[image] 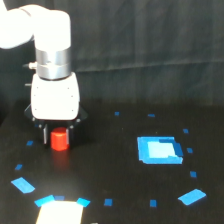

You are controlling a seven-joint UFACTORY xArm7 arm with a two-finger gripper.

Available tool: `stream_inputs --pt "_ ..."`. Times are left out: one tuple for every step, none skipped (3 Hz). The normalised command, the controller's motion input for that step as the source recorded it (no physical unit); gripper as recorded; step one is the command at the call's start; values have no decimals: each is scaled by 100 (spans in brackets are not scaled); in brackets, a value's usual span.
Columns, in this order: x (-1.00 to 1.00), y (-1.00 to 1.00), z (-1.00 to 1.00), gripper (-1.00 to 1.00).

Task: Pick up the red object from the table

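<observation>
White boxy gripper (59,131) on silver wrist, pointing down; fingers mostly hidden, opening not discernible. Directly beneath it: small red-orange cylinder (60,140), upright on flat black matte table (110,165). Well toward the exterior view's right of the cylinder: large bright blue rectangle (159,150); small blue tape marks (23,185) scattered around.

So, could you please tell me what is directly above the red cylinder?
The white gripper hangs right above the red cylinder, which appears to stand on the black table. The fingers are dark and blurred, so whether they touch it cannot be told.
</observation>
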Motion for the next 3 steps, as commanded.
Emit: stream_inputs --pt "7 15 81 -74" --pt "26 43 100 -100" --pt "32 100 87 -74"
